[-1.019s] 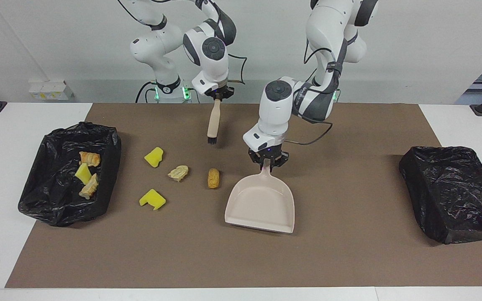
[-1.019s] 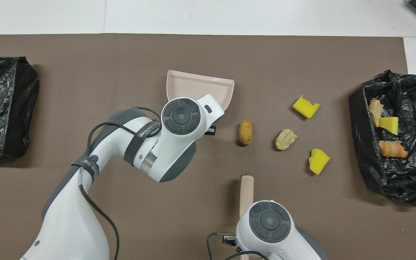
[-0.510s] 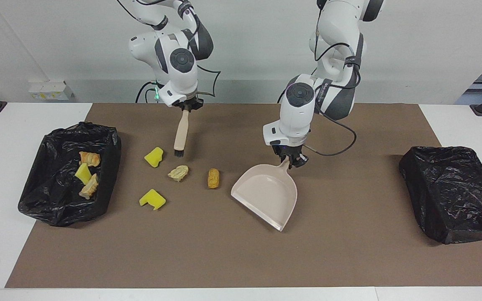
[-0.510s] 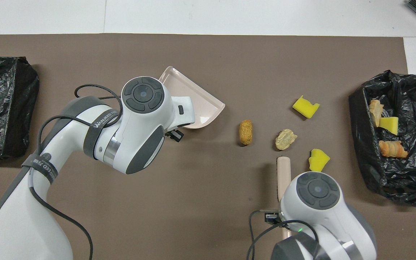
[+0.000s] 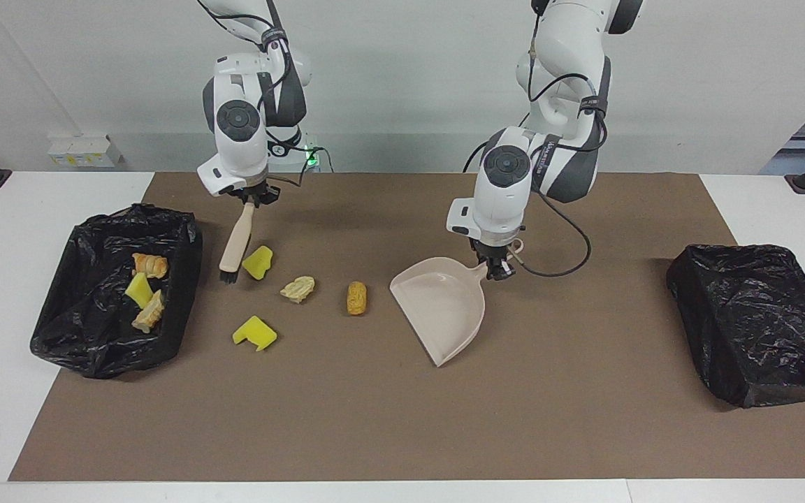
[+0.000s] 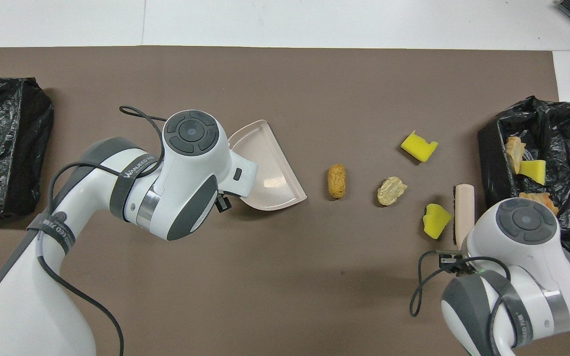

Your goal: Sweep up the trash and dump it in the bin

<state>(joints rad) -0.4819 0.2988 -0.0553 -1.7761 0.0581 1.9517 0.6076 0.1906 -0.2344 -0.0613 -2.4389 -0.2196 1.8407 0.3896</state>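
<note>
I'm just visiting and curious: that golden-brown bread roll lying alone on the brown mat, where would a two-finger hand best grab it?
Across its narrow middle, coming straight down from above. The bread roll is a short log lying flat on the mat. Its long sides stand free, with the tan scrap and the dustpan both apart from it, so fingers fit on either side.

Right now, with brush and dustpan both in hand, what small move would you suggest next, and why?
Probably draw the brush, held by the right gripper, toward the dustpan, pushing the nearest yellow sponge chunk. The bristles sit between that chunk and the open bin, and the left gripper holds the pan's mouth facing the scraps.
</note>
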